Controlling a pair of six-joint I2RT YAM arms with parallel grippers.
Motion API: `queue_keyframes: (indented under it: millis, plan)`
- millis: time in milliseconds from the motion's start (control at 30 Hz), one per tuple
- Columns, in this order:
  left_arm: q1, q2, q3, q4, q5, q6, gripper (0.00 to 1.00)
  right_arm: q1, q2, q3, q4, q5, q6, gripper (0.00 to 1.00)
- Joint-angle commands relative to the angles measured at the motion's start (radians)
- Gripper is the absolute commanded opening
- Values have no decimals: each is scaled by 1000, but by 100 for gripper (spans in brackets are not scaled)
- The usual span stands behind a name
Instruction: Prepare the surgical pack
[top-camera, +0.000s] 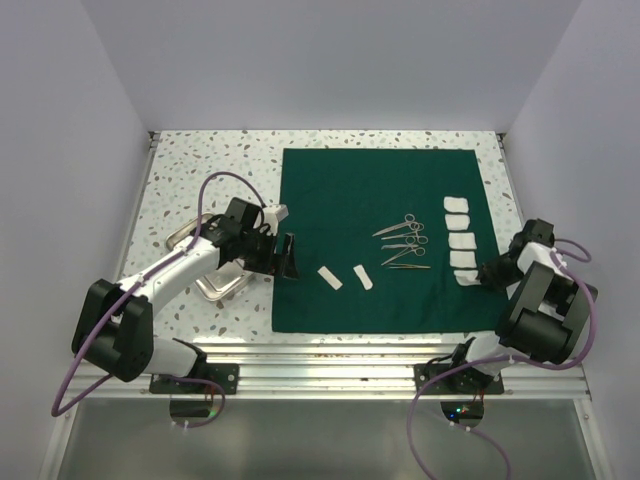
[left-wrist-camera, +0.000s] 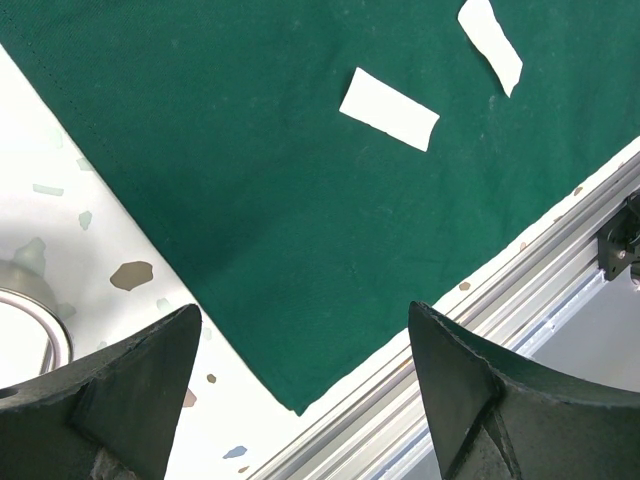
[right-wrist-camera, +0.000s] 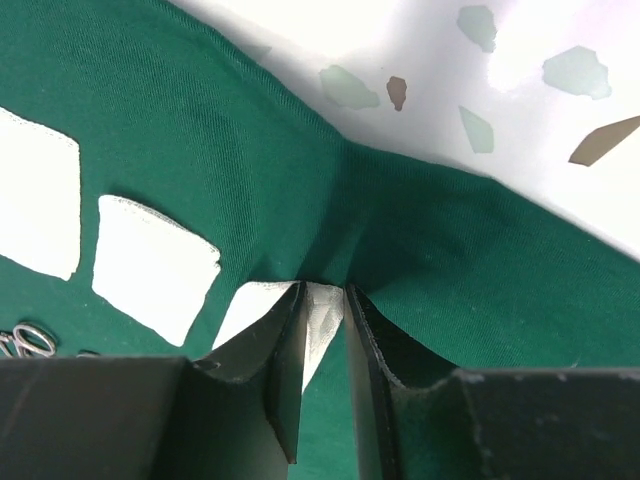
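Right gripper (right-wrist-camera: 324, 295), nearly closed, pinches a pad (right-wrist-camera: 322, 318) down on the drape (top-camera: 380, 200), which lies flat mid-table and puckers at the tips. Left gripper (top-camera: 281, 255), spread wide and empty, hovers at the drape's left edge beside the tray (top-camera: 222, 288). Instruments (top-camera: 404, 240) lie centre, with the other pads (top-camera: 459, 232) along the right edge. The gauze row looks nearly finished. The next move should be to close on the pad and lift it without dragging the cloth.
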Motion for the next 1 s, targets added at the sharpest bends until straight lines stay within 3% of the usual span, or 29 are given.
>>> queue_keyframes:
  millis: [0, 133, 200, 367, 533, 967]
  plan:
    - [-1, 1, -2, 24, -3, 13, 88, 12, 0, -28, 24, -8, 27, 25]
    - [-1, 1, -1, 25, 0, 13, 88, 12, -9, -9, 7, 9, 19, 19]
    - [-1, 1, -1, 25, 0, 13, 88, 12, -29, 5, -29, 23, 9, 10]
    - [1, 0, 1, 27, 1, 13, 88, 12, -114, 51, -130, 64, -20, 3]
    - [-1, -3, 1, 25, 1, 15, 88, 12, -181, 143, -221, 72, -43, 0]
    - [-1, 11, -1, 34, 14, 13, 88, 24, -145, 198, -149, -100, 53, 0]
